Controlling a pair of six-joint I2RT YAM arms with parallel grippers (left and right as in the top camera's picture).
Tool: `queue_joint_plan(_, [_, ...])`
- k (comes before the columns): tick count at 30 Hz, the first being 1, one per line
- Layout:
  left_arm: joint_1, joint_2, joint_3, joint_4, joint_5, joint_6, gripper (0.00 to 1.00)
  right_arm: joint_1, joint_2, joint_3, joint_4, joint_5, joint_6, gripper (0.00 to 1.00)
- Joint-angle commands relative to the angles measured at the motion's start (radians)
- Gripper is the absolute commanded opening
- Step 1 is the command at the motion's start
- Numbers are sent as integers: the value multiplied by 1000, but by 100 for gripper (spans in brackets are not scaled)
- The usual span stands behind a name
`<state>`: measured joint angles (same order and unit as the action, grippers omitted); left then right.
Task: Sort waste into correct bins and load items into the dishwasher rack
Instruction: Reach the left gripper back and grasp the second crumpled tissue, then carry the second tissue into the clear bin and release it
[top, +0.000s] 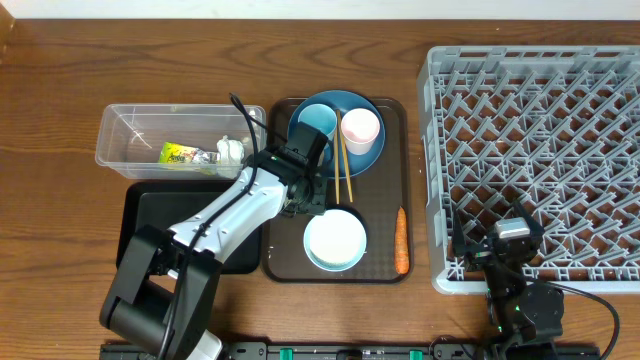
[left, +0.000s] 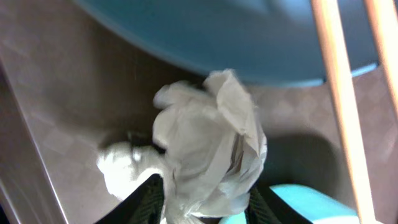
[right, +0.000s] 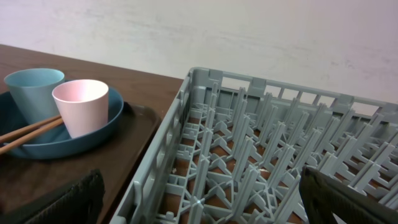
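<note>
My left gripper (top: 303, 198) is low over the brown serving tray (top: 385, 268), between the dark-blue plate (top: 366, 158) and the white bowl (top: 335, 240). In the left wrist view its fingers (left: 202, 208) are shut on a crumpled white napkin (left: 211, 143). The light-blue cup (top: 315, 122) and the pinkish cup (top: 360, 128) stand on the plate, and chopsticks (top: 342, 170) lie across its edge. The carrot (top: 401, 240) lies on the tray's right side. My right gripper (top: 510, 245) is open and empty over the grey rack's (top: 540, 140) front left corner (right: 205, 205). No rice shows.
The clear tub (top: 112, 140) at the back left holds the yellow-green wrapper (top: 180, 154) and a white napkin (top: 231, 150). The black tray (top: 160, 210) lies in front of it, partly under my left arm. The rack's upright pegs fill the right side.
</note>
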<state>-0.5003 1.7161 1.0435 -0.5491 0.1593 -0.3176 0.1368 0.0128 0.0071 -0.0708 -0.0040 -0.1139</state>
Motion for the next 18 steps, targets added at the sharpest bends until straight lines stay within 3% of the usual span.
queue_joint_plan(1, [-2,8,-8,13,-15,-1,35,7,3,-2,-4,0,-7,99])
queue_joint_plan(9, [0,2,-3,15,-14,3,6,7,3,-2,-4,0,-7,99])
queue_joint_plan(18, [5,-135,39,-40,-15,4,6,7,3,-2,-4,0,-7,99])
